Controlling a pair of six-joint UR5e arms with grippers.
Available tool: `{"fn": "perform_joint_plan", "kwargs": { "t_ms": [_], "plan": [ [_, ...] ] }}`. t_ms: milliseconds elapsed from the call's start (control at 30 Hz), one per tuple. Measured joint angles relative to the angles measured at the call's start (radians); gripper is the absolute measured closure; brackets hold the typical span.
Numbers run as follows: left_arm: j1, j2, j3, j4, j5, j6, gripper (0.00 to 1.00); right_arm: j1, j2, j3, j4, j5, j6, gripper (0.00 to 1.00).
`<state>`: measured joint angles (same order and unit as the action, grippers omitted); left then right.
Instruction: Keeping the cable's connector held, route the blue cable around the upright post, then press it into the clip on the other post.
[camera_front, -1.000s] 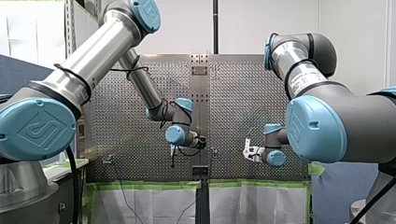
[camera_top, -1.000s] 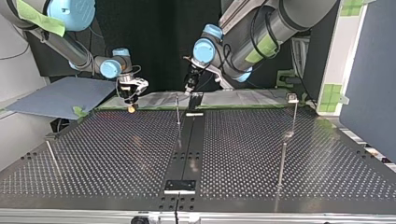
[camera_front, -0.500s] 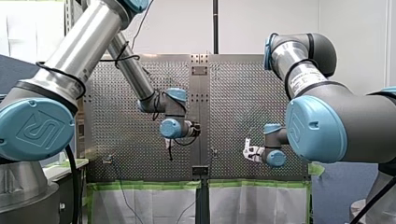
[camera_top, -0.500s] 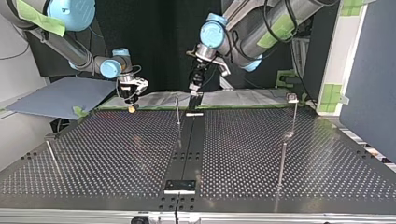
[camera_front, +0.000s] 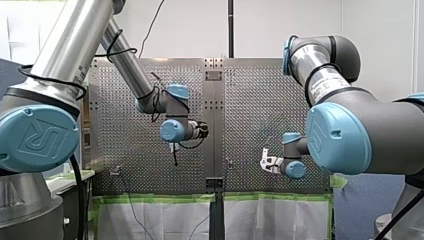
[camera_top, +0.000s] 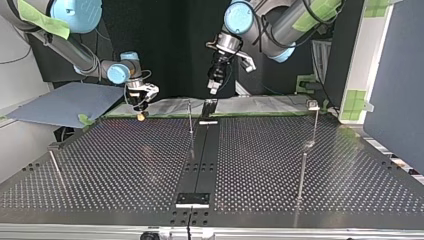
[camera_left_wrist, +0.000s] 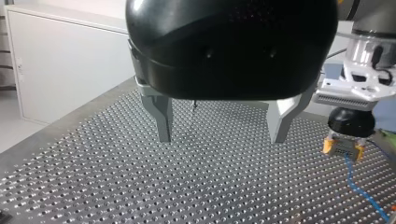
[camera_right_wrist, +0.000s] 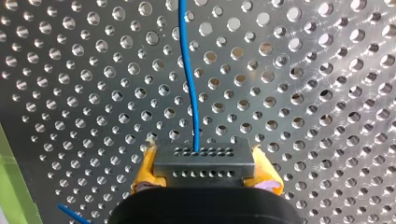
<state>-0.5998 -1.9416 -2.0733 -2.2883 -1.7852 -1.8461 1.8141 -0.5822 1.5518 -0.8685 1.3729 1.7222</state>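
The connector (camera_right_wrist: 204, 164) is clamped between the yellow pads (camera_right_wrist: 144, 173) of the right gripper (camera_right_wrist: 203, 154), low over the perforated desk (camera_right_wrist: 317, 93). The blue cable (camera_right_wrist: 191, 84) is seen running out of the connector across the desk's holes. The left gripper (camera_left_wrist: 219, 137) is held higher above the desk, its metal fingers (camera_left_wrist: 163, 126) set wide apart. In the top view, an upright post (camera_top: 190, 117) is seen between the two grippers, and a clip-topped post (camera_top: 314, 106) at the view's right.

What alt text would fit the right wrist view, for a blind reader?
My right end effector is shut on a dark connector, held between yellow pads. A blue cable runs from the connector away across the perforated table.
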Motion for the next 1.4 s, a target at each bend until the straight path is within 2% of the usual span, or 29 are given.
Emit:
{"fn": "perform_joint_plan", "kwargs": {
  "t_ms": [233,533,1400],
  "plan": [
    [0.000,0.076,-0.077,-0.020,0.002,0.024,0.00,0.000,0.000,0.000,-0.003,-0.004,0.001,1.00],
    [0.000,0.159,-0.159,-0.007,0.000,0.021,0.00,0.000,0.000,0.000,-0.001,-0.006,-0.006,1.00],
    [0.000,0.171,-0.171,-0.005,0.000,0.021,0.00,0.000,0.000,0.000,0.000,-0.006,-0.007,1.00]
  ]
}}
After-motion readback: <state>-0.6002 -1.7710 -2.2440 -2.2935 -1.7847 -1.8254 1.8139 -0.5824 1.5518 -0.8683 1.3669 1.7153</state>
